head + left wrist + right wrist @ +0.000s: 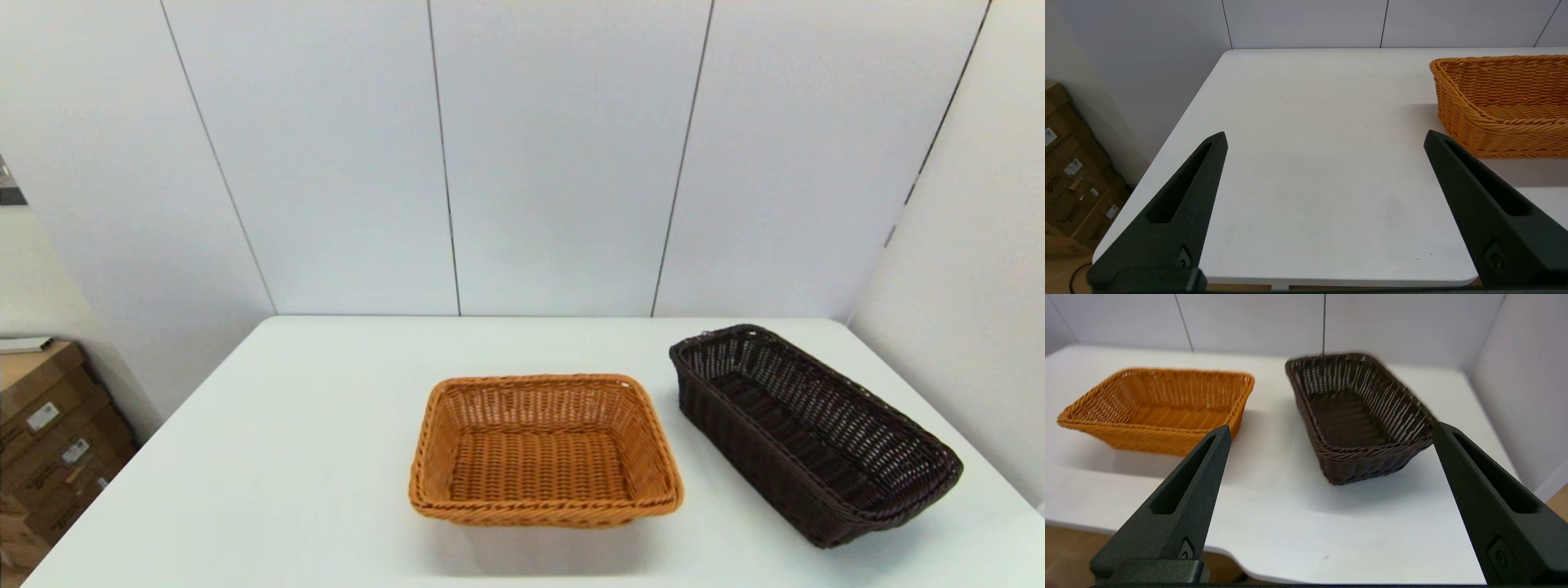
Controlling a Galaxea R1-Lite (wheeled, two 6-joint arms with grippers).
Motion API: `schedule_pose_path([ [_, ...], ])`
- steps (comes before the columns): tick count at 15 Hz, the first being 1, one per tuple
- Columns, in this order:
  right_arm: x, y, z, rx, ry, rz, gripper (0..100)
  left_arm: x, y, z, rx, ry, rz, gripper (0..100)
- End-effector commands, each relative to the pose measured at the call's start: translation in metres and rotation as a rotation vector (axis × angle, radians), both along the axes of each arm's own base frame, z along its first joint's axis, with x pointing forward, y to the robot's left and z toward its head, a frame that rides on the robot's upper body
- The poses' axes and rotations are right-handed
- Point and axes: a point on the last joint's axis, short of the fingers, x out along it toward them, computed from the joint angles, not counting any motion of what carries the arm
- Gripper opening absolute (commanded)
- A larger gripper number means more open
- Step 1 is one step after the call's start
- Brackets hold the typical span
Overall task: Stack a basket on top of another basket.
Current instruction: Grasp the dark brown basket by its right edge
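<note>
Here, white table (pixel 310 457), panelled wall (pixel 555 155), cardboard boxes (pixel 49 441)

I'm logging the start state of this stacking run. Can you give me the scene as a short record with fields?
dark brown basket: on the table's right side, upright, empty, set at an angle
orange basket: near the table's centre, upright, empty
relation: side by side, apart, not stacked
table: white, bears both baskets
left gripper: open, holding nothing, back at the table's near left edge
right gripper: open, holding nothing, off the near edge, facing the dark brown basket
beside table: cardboard boxes on the floor, left
</note>
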Motion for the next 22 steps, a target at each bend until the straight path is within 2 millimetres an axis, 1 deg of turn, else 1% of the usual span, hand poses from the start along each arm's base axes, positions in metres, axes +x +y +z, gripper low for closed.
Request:
schedule_pose_path([
  [1, 0.117, -0.001, 0.051, 0.121, 0.362, -0.064, 100, 0.0, 0.0, 0.0, 0.0, 0.001, 0.0, 100],
  [3, 0.17, -0.009, 0.053, 0.177, 0.488, -0.158, 100, 0.0, 0.0, 0.0, 0.0, 0.001, 0.0, 100],
  [4, 0.189, -0.014, 0.05, 0.207, 0.538, -0.199, 100, 0.0, 0.0, 0.0, 0.0, -0.001, 0.0, 100],
  [6, 0.215, -0.022, 0.04, 0.282, 0.624, -0.294, 100, 0.0, 0.0, 0.0, 0.0, 0.001, 0.0, 100],
  [7, 0.229, -0.029, 0.029, 0.292, 0.676, -0.364, 100, 0.0, 0.0, 0.0, 0.0, 0.001, 0.0, 100],
  [8, 0.236, -0.036, 0.021, 0.285, 0.716, -0.423, 100, 0.0, 0.0, 0.0, 0.0, 0.001, 0.0, 100],
  [10, 0.242, -0.045, 0.008, 0.28, 0.787, -0.495, 100, 0.0, 0.0, 0.0, 0.0, -0.001, 0.0, 100],
  [12, 0.245, -0.054, 0.001, 0.295, 0.821, -0.535, 100, 0.0, 0.0, 0.0, 0.0, 0.001, 0.0, 100],
  [14, 0.248, -0.058, -0.01, 0.321, 0.865, -0.565, 100, 0.0, 0.0, 0.0, 0.0, -0.001, 0.0, 100],
  [17, 0.249, -0.057, -0.026, 0.357, 0.935, -0.585, 100, 0.0, 0.0, 0.0, 0.0, 0.001, 0.0, 100],
  [22, 0.245, -0.049, -0.039, 0.45, 0.979, -0.625, 100, 0.0, 0.0, 0.0, 0.0, 0.001, 0.0, 100],
])
